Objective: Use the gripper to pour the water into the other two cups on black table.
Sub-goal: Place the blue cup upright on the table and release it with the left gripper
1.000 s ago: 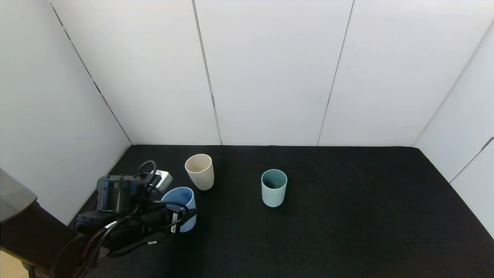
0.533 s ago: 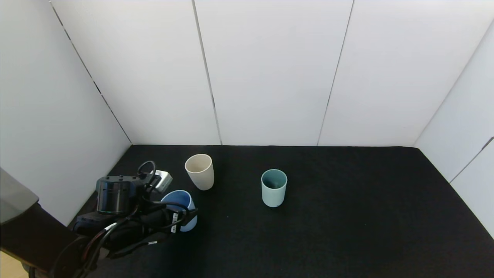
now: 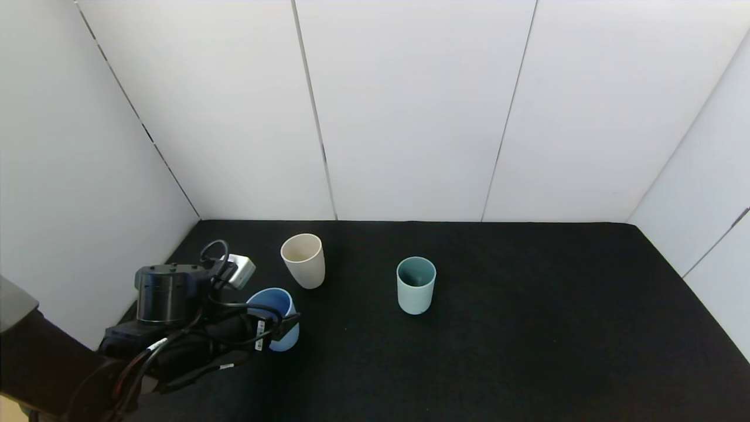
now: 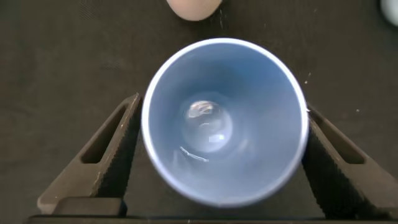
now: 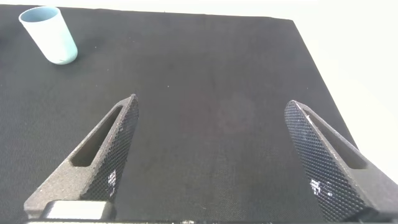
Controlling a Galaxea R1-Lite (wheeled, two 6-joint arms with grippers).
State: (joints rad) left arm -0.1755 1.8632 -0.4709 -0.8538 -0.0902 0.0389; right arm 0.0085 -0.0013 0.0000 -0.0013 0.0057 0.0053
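The left gripper (image 4: pixel 221 155) stands with jaws spread either side of the upright light blue cup (image 3: pixel 275 316), apparently not touching it. Beyond it on the worktop (image 3: pixel 527 328) stands the beige cup (image 3: pixel 303 259), with the teal cup (image 3: pixel 416 284) further to the right. The right gripper (image 5: pixel 217 162) hangs open, idle.

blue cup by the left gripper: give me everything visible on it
The blue cup is a handleless light blue tumbler with a paler rim, matte, plastic-looking. It stands upright on the black table, near the table's left front, in front of the beige cup. A little clear water sits at its bottom. The left gripper straddles it with fingers spread on either side; a thin gap shows on each side, so the grip looks released.
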